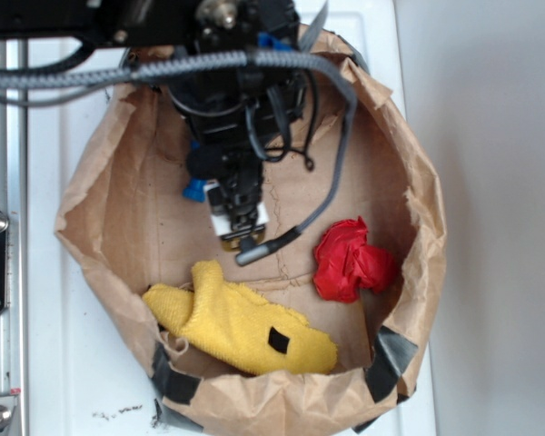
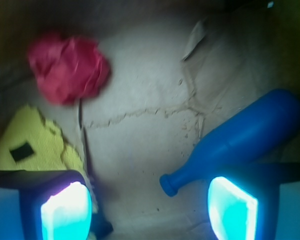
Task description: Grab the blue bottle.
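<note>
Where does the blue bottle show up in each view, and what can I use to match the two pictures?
Exterior: the blue bottle is mostly hidden under the arm; only a small blue patch shows left of the end effector, upper-middle.
Wrist: it lies on its side at right, neck pointing lower-left toward the right finger; jaws open, not on it.
Shared landmark: the red cloth, beside the yellow cloth.

Exterior view high above, looking straight down into the paper bag (image 1: 100, 173), arm filling the top, wrist view low inside the bag, close to its floor, looking past both fingers (image 2: 65, 212), both views sharing yellow cloth (image 1: 241, 322), red cloth (image 1: 350, 261), bottle (image 2: 240, 142)
</note>
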Controlling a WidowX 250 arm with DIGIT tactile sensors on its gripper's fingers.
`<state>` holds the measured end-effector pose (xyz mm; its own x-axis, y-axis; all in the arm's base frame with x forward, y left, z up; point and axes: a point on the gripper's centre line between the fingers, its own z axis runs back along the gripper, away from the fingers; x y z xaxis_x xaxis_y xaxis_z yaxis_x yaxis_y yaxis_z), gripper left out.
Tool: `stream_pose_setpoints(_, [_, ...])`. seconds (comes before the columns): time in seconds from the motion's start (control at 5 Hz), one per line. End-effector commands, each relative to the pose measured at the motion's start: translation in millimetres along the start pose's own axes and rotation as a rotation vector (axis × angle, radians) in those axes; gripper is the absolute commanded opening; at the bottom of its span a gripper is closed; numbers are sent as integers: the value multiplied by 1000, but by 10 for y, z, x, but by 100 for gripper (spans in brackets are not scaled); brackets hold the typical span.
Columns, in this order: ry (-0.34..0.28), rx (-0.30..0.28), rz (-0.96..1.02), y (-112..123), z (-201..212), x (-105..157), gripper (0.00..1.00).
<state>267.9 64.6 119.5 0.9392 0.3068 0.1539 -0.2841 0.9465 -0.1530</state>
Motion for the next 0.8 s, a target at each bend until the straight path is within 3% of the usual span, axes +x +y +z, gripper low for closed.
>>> stream_pose_setpoints(0.0, [-57,124,223,110,8,331,100])
stream_pose_setpoints(0.2, [-52,196,317,205,-61,353,100])
stream_pose_setpoints(0.4, [-86,242,392,273,-163,263,100])
stream_pose_setpoints(0.6, [-86,242,392,273,-163,263,100])
